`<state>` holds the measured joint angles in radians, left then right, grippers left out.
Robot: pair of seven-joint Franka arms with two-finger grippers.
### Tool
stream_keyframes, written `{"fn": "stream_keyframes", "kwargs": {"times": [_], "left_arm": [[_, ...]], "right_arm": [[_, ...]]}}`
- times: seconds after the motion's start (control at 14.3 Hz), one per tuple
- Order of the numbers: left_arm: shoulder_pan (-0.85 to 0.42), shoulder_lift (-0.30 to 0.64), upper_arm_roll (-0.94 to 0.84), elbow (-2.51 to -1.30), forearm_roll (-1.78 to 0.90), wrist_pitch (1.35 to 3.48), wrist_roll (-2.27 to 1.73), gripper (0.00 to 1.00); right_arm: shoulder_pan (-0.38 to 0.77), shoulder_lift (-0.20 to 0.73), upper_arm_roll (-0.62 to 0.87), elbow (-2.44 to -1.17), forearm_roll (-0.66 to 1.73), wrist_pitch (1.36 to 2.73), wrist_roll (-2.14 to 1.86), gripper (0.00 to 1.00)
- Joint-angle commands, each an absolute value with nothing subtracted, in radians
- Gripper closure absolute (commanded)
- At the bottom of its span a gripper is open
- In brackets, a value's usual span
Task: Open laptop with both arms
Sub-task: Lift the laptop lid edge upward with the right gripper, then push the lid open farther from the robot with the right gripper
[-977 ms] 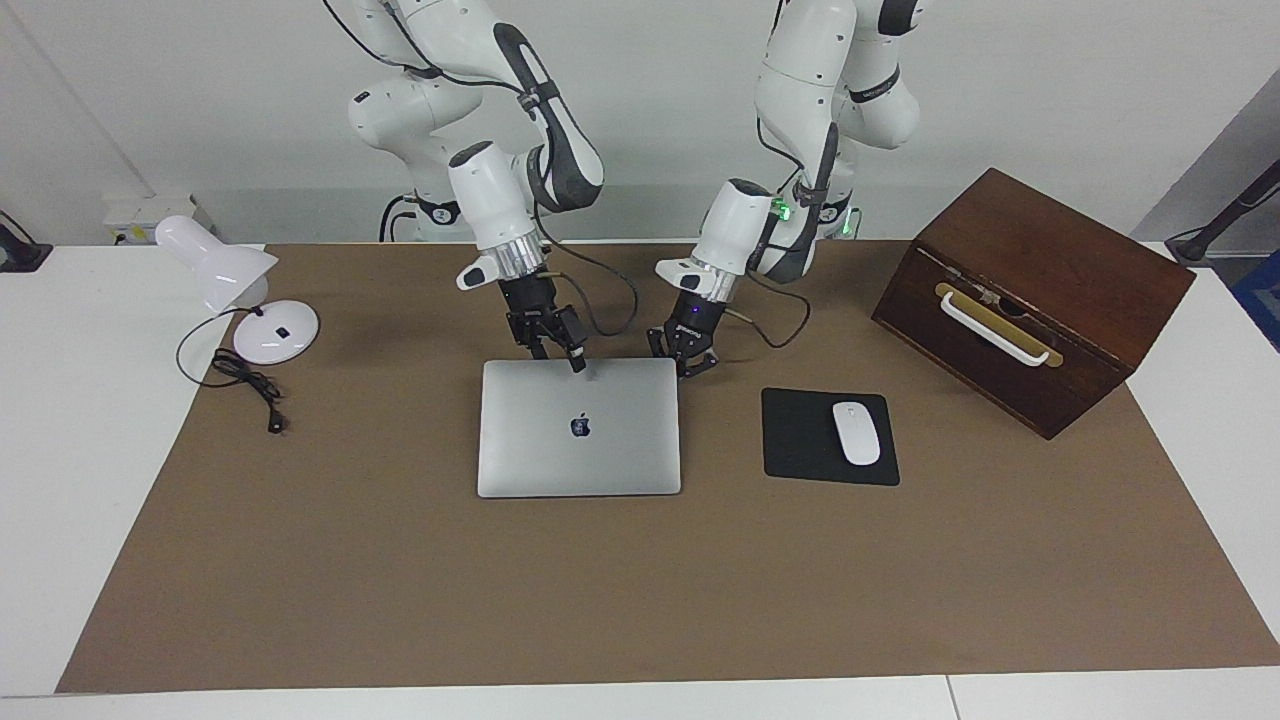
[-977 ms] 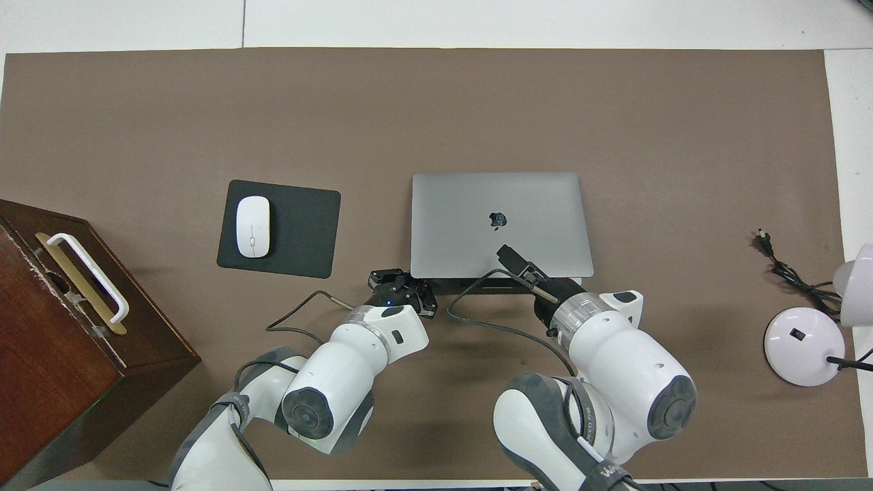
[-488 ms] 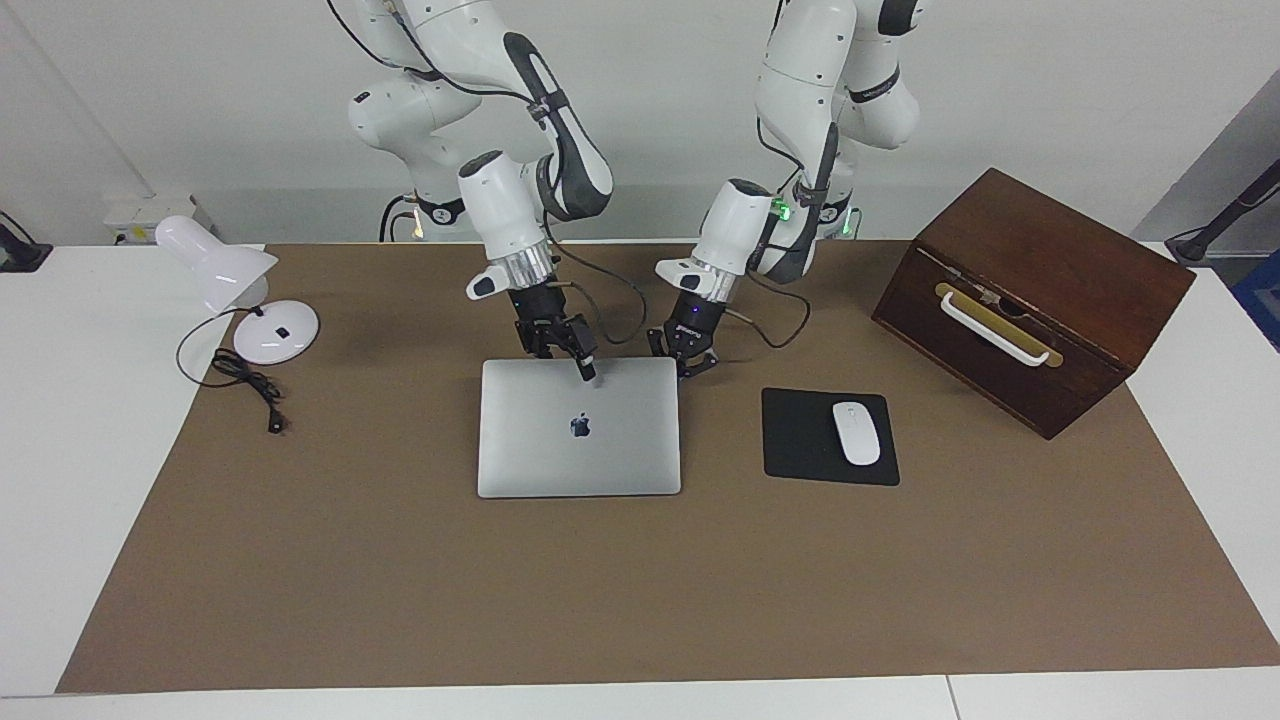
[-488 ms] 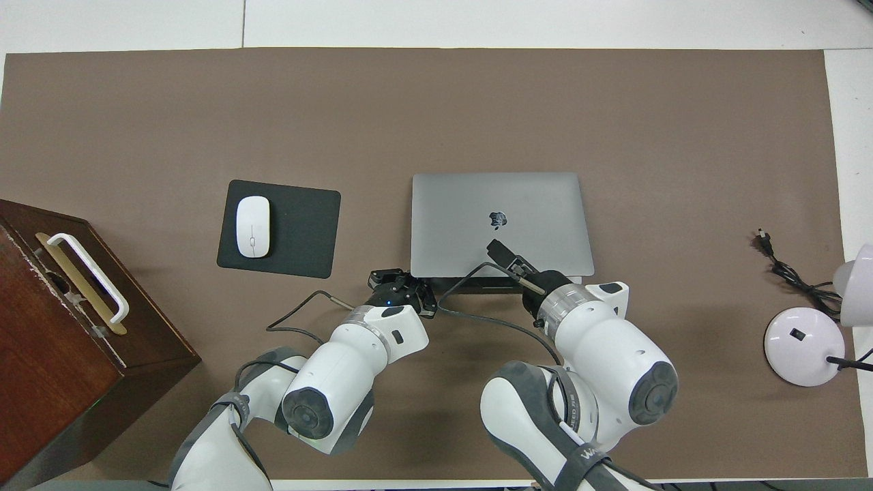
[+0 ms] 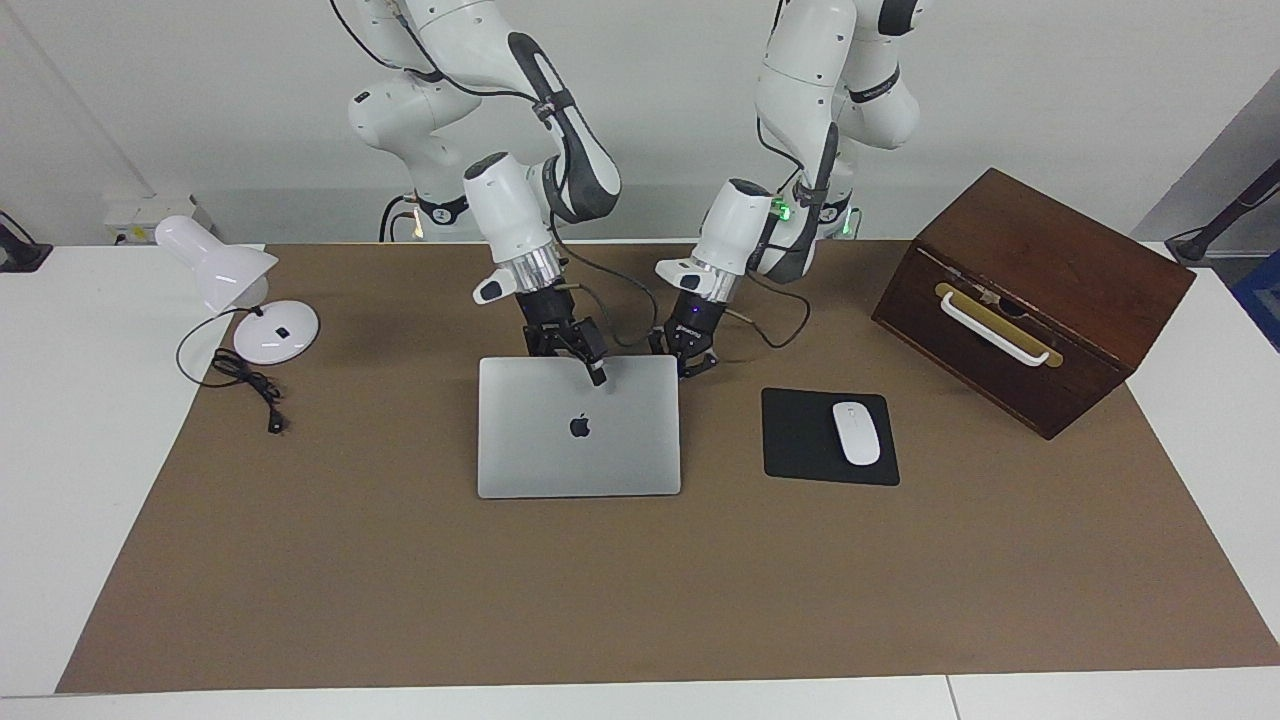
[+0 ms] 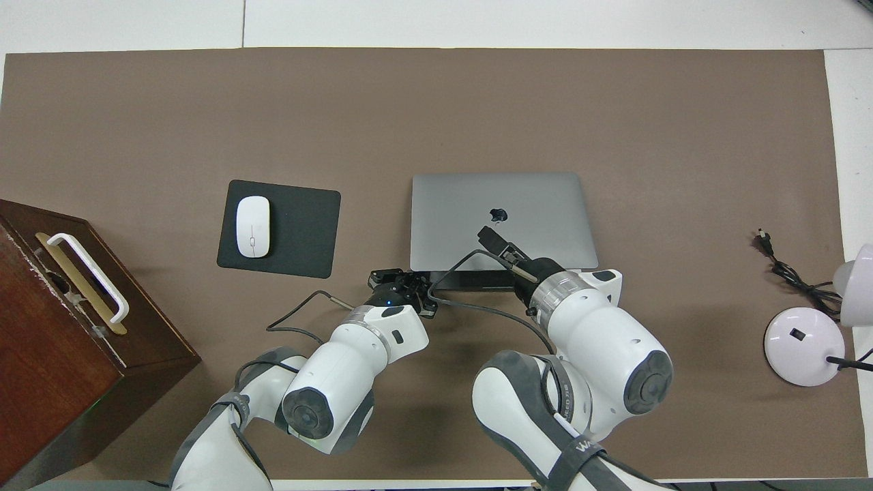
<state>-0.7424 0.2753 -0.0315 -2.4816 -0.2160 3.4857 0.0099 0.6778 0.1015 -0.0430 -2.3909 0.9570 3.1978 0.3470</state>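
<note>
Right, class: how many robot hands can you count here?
2: the right hand on the laptop lid; the left hand beside its corner.

the white counter [image 5: 80, 480] has a big brown mat [image 5: 640, 590] on it. on the mat lie a laptop [image 5: 579, 440], black mouse pad [image 5: 800, 440], wooden box [image 5: 1030, 300] and lamp [image 5: 275, 332].

A robotics laboratory staged as an office desk: two white jointed robot arms [image 5: 500, 150] stood at a white table [image 5: 70, 450] under brown paper, with a white desk lamp [image 5: 235, 290] against a bare white wall.
</note>
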Motion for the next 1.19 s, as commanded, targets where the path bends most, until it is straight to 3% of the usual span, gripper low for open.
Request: {"fn": "stream_keyframes", "kwargs": {"times": [0.0,1.12], "left_arm": [[-0.753,0.318,-0.029,-2.459,-0.219,3.504,0.021,1.0],[-0.753,0.331,-0.029,-2.456,-0.219,3.504,0.021,1.0]], "right_arm": [[0.654,0.135,-0.041,-2.323,0.982,3.166,0.336,0.0],[0.548,0.224,-0.046,-2.057,0.963,3.016,0.265,0.0]]}}
